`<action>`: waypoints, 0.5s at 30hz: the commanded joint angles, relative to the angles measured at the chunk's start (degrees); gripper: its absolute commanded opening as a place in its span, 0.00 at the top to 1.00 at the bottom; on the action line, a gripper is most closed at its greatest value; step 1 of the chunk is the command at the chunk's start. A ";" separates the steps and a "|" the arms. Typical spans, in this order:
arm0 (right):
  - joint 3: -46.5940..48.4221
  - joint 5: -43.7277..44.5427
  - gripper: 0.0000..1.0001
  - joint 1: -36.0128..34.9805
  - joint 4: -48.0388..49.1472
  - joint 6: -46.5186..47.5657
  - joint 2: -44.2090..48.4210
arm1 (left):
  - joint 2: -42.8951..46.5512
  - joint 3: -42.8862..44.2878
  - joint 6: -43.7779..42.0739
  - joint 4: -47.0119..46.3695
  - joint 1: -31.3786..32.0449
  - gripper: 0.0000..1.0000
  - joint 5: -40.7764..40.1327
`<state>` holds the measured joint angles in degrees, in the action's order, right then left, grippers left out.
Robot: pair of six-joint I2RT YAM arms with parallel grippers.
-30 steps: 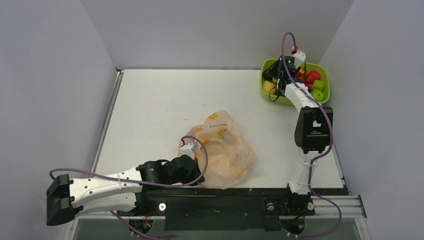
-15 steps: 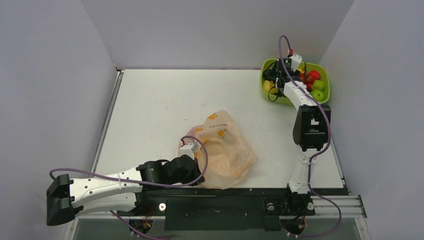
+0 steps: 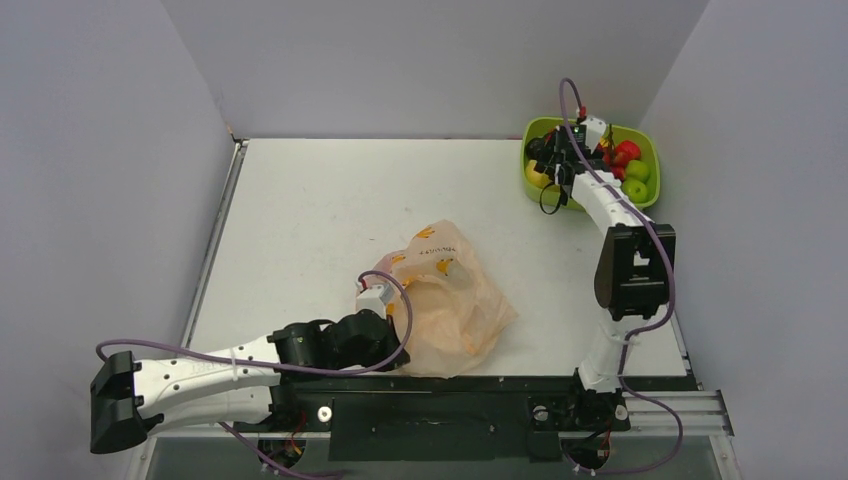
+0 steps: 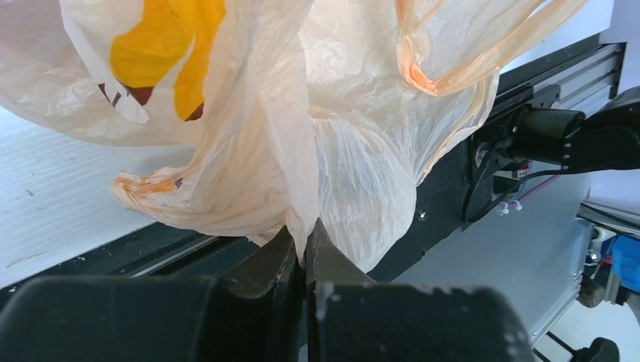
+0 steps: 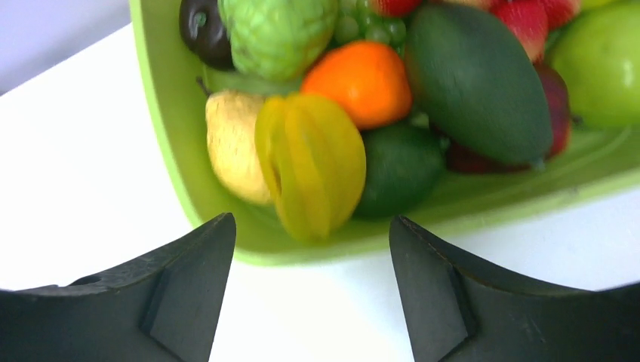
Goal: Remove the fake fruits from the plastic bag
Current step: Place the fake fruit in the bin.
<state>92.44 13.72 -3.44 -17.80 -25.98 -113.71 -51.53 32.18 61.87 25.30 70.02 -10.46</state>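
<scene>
The peach-orange plastic bag (image 3: pixel 450 300) lies crumpled on the white table near the front edge. My left gripper (image 3: pixel 388 340) sits at its near left side, shut on a fold of the bag's film (image 4: pixel 306 226). The bag (image 4: pixel 317 113) fills the left wrist view, and nothing inside it shows. The fake fruits (image 3: pixel 622 165) lie piled in the lime-green tray (image 3: pixel 640 135) at the back right. My right gripper (image 5: pixel 311 220) hangs open and holds nothing, just in front of the tray's near wall. A yellow starfruit (image 5: pixel 313 162), an orange (image 5: pixel 366 79) and a dark green fruit (image 5: pixel 475 79) lie beyond its tips.
The tray's green wall (image 5: pixel 166 113) stands close ahead of the right fingers. Grey walls enclose the table on three sides. The black rail (image 3: pixel 430 395) with both arm bases runs along the near edge, right in front of the bag.
The right jaws have spread wider over the tray's near edge, and the right arm's elbow has swung slightly right and down. The left gripper and the bag have not moved.
</scene>
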 commanded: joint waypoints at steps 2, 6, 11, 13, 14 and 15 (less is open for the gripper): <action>-11.13 0.11 0.30 -4.10 2.31 -2.85 15.97 | 2.41 -0.44 1.65 -1.56 -0.23 1.00 -0.27; -23.98 0.74 0.31 -11.11 5.11 -4.19 26.35 | 2.85 -0.96 2.02 -1.47 -0.24 1.00 -0.12; -39.02 -2.04 0.31 -18.21 7.52 -6.87 39.70 | 3.73 -1.48 2.05 -2.11 -0.28 1.00 0.02; -42.18 -1.57 0.31 -22.24 6.41 -6.56 43.80 | 3.75 -1.68 1.52 -2.58 -0.30 1.00 0.00; -43.43 -1.27 0.31 -24.86 5.43 -6.48 45.05 | 3.69 -1.68 1.15 -2.66 -0.32 1.00 0.00; -43.98 -0.83 0.32 -26.18 3.39 -6.47 47.63 | 3.49 -1.55 0.93 -2.68 -0.32 1.00 -0.04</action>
<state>51.51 12.08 -24.67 -13.17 -31.20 -73.08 -48.53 30.72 63.46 24.99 70.02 -10.44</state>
